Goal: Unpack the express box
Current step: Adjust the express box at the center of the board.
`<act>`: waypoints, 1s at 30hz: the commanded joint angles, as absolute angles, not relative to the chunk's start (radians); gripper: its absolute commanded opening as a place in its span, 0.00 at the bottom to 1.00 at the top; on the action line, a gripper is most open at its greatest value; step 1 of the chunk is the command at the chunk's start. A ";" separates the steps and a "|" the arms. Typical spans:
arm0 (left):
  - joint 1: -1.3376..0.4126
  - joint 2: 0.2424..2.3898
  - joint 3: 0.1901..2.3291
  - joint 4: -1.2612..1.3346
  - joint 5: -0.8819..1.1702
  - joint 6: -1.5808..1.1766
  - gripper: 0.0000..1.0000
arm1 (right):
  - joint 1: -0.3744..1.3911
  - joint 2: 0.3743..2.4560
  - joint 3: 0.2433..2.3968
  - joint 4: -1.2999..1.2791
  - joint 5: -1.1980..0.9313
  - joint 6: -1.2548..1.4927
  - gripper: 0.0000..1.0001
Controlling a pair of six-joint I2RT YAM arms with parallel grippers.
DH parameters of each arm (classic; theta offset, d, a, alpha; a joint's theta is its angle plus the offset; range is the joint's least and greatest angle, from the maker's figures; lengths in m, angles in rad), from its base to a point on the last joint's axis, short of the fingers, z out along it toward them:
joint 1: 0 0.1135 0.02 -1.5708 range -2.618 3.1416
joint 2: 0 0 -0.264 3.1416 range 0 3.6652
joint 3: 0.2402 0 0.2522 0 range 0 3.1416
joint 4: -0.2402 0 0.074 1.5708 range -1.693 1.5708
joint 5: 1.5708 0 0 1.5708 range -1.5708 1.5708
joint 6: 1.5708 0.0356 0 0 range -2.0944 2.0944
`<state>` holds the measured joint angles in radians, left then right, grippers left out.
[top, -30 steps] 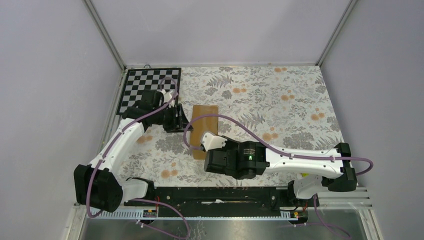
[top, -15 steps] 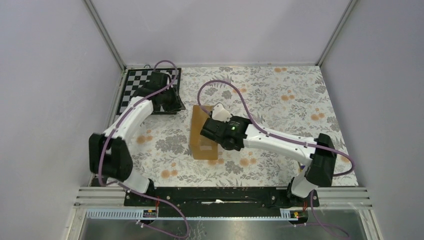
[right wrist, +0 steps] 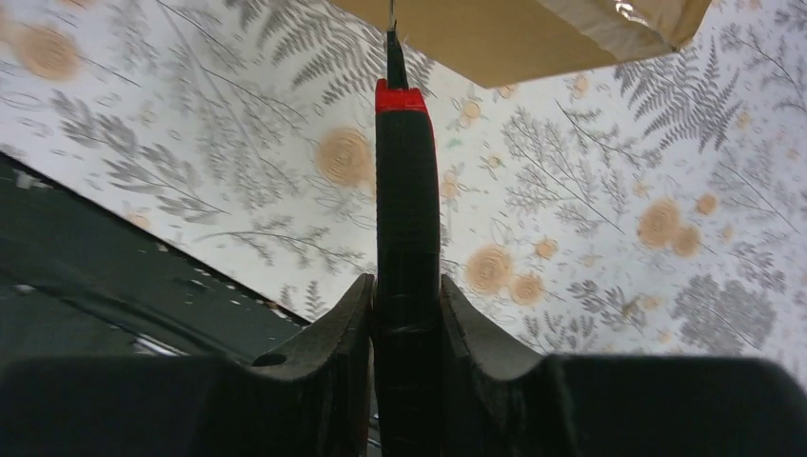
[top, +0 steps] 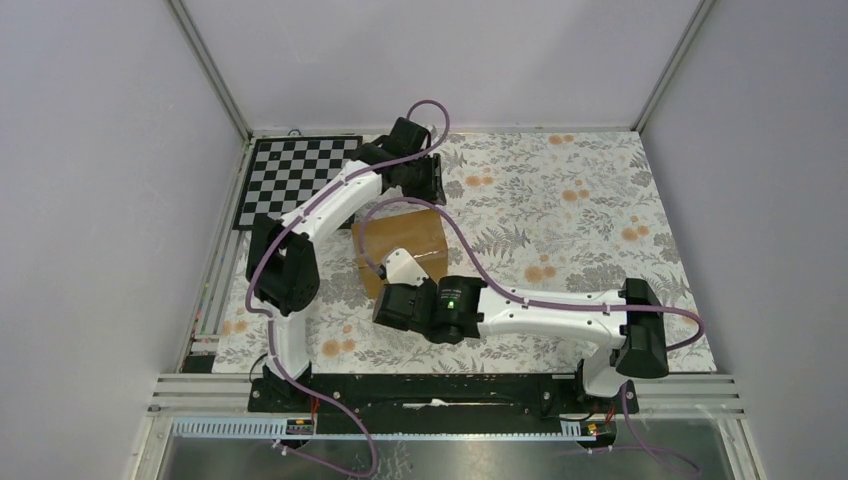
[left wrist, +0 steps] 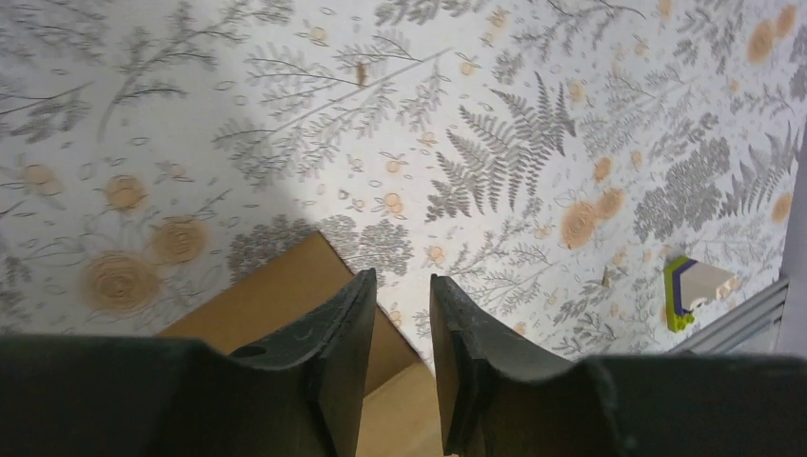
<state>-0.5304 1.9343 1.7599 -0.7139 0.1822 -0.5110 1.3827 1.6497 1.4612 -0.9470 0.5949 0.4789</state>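
Right hand (right wrist: 406, 283) is clenched on the cutter (right wrist: 406, 190). The black handle is pinched between both fingers, with the red collar and blade stuck out ahead. The blade tip is seen at the lower edge of the box (top: 405, 240), on its near side. Whether the cardboard is cut into cannot be told. Glossy tape is seen on the box edge at the top right of the right wrist view.

The box is located on the bench (top: 580, 200), left of centre, between the two hands. It is set just right of the checkerboard (top: 290, 175) and nearer, with a broad face up.

Left hand (left wrist: 401, 286) is held over the far side of the box, with the arm stretched far across the bench. Its fingers are parted by a narrow gap and nothing is gripped. A box corner is seen below them. Contact with the box cannot be judged from the left wrist view.

A small white block (left wrist: 699, 286) with a purple and green end is seen on the bench at the right edge of that view, well apart from the box. A dark rail (right wrist: 114, 314) is seen along the near bench edge, close to the right hand.
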 commanded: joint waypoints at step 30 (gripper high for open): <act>-0.270 1.330 1.337 -0.808 0.071 -0.447 0.84 | 0.999 1.542 1.361 -0.688 0.361 0.393 0.00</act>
<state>-0.2920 1.3399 1.3739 -0.8314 0.0189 -0.4824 0.8867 1.5745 1.3090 -0.7040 0.3565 0.3550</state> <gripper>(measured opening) 0.818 0.304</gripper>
